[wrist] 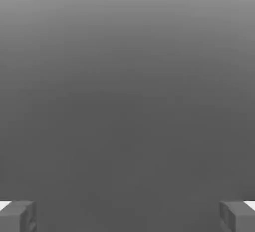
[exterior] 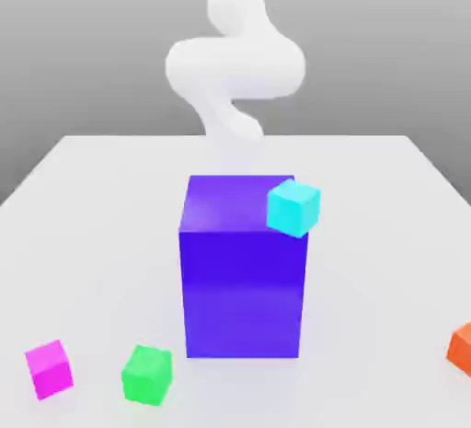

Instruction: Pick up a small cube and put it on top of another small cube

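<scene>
A: Where is the task's cube seen?
B: The magenta cube (exterior: 50, 370) is seen on the table (exterior: 368, 260), near the exterior view's left edge, turned at an angle. It is supported by the tabletop alone.

A: What is found beside it?
B: The green cube (exterior: 147, 375) is found near it, toward the exterior view's right, with a gap left between the two. By that gap, room for a grasp is probably afforded.

A: And farther out?
B: The large blue block (exterior: 244, 293) is stood upright near the middle. The cyan cube (exterior: 293, 208) is seen at its upper corner on the exterior view's right; whether it is borne by the block cannot be told. An orange cube (exterior: 462, 350) is cut by the exterior view's right edge.

A: How is the end effector disposed?
B: The gripper (wrist: 127, 217) is spread wide, and nothing is held between its fingers. The white arm (exterior: 235, 67) is seen beyond the block.

A: Why might it be so disposed?
B: The approach is judged to be still ahead; by the wide opening, a cube could be admitted. A path around the tall block would be required, lest it be struck.
</scene>
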